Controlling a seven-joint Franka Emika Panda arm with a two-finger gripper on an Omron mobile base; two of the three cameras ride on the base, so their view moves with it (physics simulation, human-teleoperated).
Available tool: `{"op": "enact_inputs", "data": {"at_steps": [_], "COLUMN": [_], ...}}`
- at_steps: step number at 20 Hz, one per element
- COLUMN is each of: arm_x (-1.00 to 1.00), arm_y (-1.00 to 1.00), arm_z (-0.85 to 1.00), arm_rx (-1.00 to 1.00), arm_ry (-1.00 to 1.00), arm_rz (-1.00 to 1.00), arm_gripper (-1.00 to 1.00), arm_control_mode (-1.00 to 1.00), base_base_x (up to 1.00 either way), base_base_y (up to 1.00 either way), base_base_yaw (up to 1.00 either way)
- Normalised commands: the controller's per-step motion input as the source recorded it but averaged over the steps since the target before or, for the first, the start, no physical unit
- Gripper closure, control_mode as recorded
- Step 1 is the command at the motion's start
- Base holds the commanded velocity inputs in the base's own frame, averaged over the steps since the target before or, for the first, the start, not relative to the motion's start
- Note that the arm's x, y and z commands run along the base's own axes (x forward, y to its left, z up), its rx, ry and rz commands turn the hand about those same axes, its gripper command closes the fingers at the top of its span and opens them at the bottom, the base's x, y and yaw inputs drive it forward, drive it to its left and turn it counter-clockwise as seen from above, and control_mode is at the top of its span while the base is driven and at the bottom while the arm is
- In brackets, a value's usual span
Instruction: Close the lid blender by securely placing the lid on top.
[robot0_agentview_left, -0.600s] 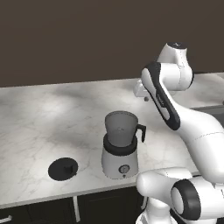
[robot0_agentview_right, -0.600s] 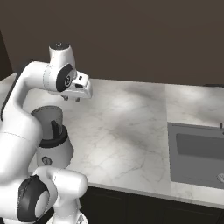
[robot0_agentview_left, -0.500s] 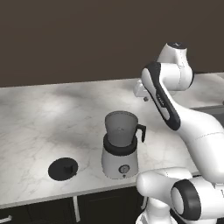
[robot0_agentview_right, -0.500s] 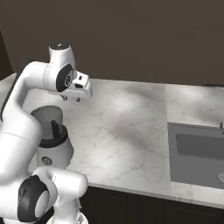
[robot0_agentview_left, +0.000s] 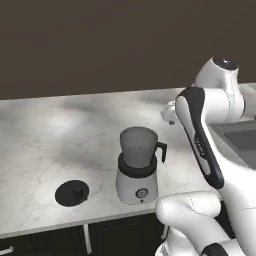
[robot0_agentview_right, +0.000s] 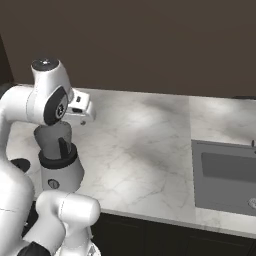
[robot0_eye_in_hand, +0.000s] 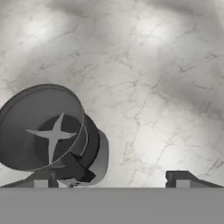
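The blender (robot0_agentview_left: 138, 170) stands near the counter's front edge, its translucent jar open at the top and its black handle on the right. In the hand view the blender (robot0_eye_in_hand: 46, 129) lies lower left, with the blades visible inside the jar. The lid (robot0_agentview_left: 72, 193), a flat black disc with a small knob, lies on the counter left of the blender. My gripper (robot0_agentview_left: 170, 119) hangs above the counter behind and right of the jar, partly hidden by my forearm. The gripper (robot0_eye_in_hand: 113, 180) is open with nothing between its fingers. From the right base view the gripper (robot0_agentview_right: 82, 119) sits just above the jar's far side.
The marble counter (robot0_agentview_left: 60, 135) runs wide to the left and back, up to a dark wall. A sink (robot0_agentview_right: 225, 175) is set into the counter at the right. Dark cabinet fronts (robot0_agentview_left: 115, 235) run below the front edge.
The arm has drawn back toward the base and dropped a little, bringing the open gripper closer to the blender jar. The blender and the lid have stayed in place.
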Motion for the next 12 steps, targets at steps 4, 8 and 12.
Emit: {"op": "enact_inputs", "data": {"at_steps": [4, 8, 12], "arm_x": [-1.00, -0.80, -0.46], "arm_y": [0.23, 0.84, 1.00], "arm_z": [0.00, 0.00, 0.00], "arm_rx": [-0.02, -0.09, -0.13], "arm_ry": [-0.20, -0.07, 0.00], "arm_rz": [0.01, 0.16, 0.27], "arm_gripper": [-1.00, -1.00, -1.00], "arm_control_mode": [-1.00, -1.00, -1.00], "base_base_x": [0.00, 0.00, 0.00], "base_base_y": [0.00, 0.00, 0.00], "base_base_yaw": [0.00, 0.00, 0.00]}}
